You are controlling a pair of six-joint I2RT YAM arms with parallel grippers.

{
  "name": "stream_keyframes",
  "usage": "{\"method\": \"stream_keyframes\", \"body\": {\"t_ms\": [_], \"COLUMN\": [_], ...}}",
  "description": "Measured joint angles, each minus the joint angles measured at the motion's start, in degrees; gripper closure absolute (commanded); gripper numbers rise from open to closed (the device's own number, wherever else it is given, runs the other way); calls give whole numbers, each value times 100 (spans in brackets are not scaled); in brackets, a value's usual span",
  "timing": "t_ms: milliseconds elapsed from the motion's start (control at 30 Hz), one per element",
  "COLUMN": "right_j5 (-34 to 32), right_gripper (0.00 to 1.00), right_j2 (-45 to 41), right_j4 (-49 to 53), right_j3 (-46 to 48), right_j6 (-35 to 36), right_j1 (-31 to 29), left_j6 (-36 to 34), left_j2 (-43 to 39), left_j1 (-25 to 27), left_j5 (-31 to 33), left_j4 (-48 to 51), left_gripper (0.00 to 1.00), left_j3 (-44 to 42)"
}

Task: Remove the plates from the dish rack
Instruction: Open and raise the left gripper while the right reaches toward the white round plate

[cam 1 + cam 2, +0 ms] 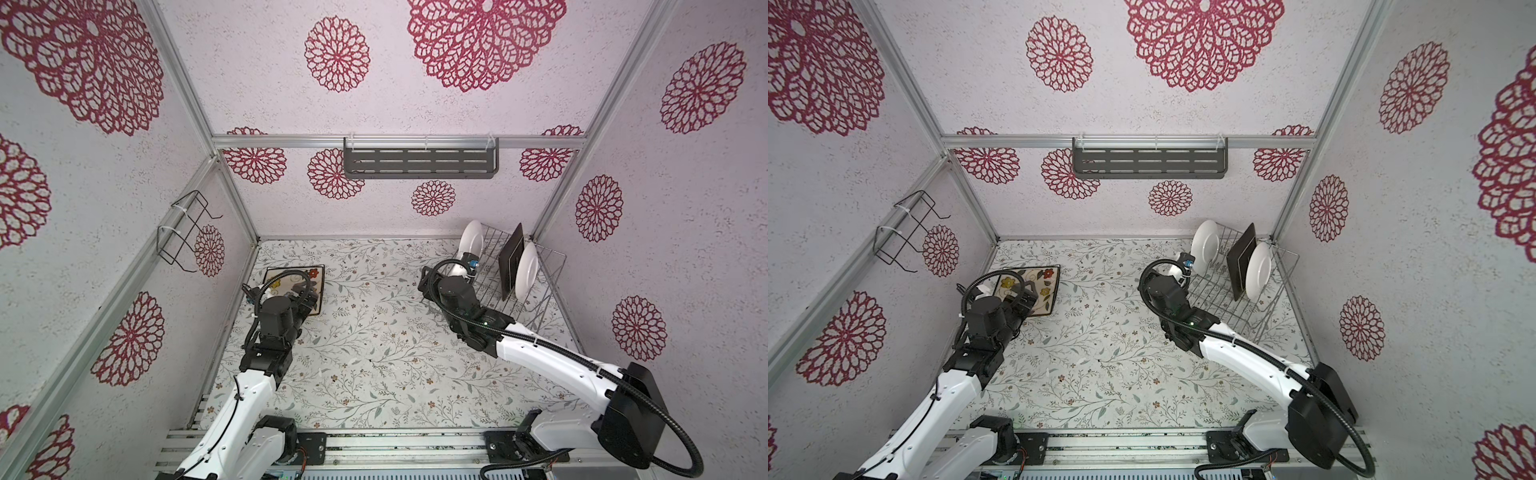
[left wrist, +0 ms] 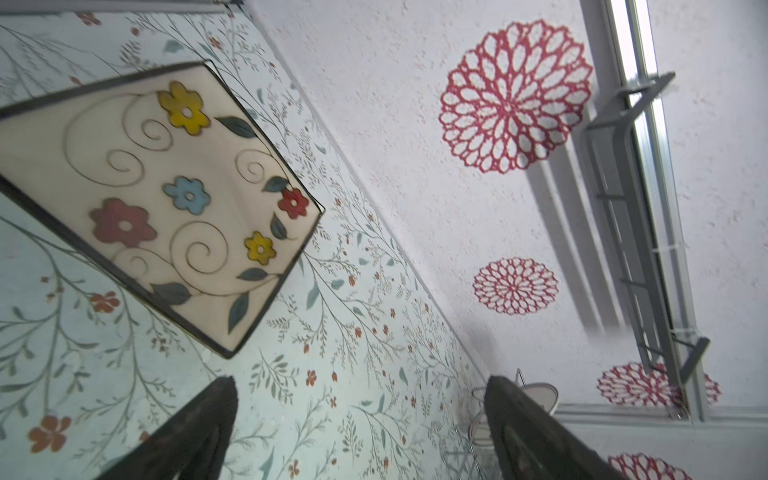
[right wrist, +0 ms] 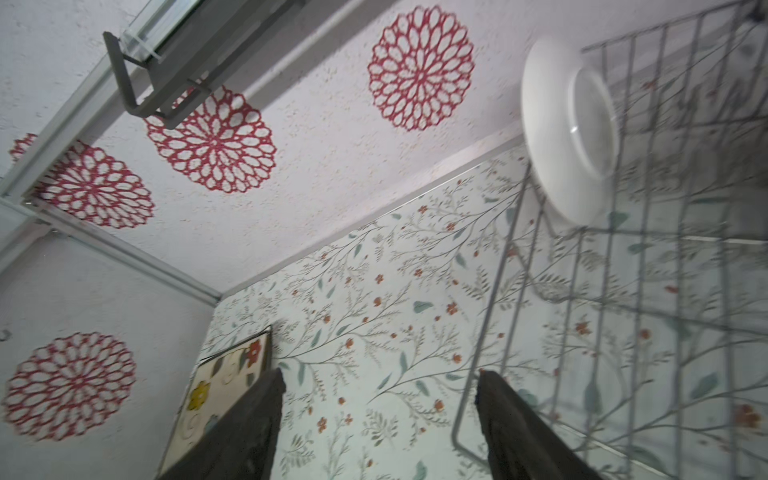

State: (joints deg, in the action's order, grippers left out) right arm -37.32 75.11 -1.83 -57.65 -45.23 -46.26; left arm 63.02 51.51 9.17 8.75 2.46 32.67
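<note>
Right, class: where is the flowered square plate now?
In both top views the flowered square plate lies flat at far left, by the left gripper, away from the dish rack.

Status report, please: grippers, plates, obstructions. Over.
Left gripper open, empty, by flowered plate flat on table. Right gripper open beside dish rack. Three plates upright inside. No obstruction seen.

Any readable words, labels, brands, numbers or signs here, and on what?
None readable. The flowered plate shows only painted flowers; the far white plate, the near white plate and the dark plate in the dish rack show blank surfaces. The back wall and table carry patterns only.
</note>
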Motion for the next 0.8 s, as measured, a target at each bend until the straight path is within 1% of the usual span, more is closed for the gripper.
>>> {"method": "stream_keyframes", "body": {"t_ms": [167, 267, 333, 467, 633, 800], "right_j5": [-1169, -1934, -2262, -2500, -2524, -2406], "right_gripper": [15, 12, 10, 10, 10, 18], "right_j2": [-199, -205, -205, -48, 590, 1353], "right_j4": [699, 846, 831, 973, 1132, 1515], "right_j3": [-101, -81, -79, -249, -824, -1432], "right_j6": [859, 1381, 1731, 2142, 2378, 2468], "right_j1": [4, 35, 122, 586, 1067, 1392], "left_j6": [44, 68, 85, 129, 127, 116], "left_j2": [-7, -7, 2, 203, 605, 719], "left_j1": [487, 734, 881, 1110, 1248, 1270], "left_j5": [98, 155, 238, 372, 369, 332], "left_j4": [-22, -46, -92, -295, -385, -487], "left_gripper": [3, 3, 3, 3, 3, 3], "left_j3": [-179, -306, -372, -391, -306, -170]}}
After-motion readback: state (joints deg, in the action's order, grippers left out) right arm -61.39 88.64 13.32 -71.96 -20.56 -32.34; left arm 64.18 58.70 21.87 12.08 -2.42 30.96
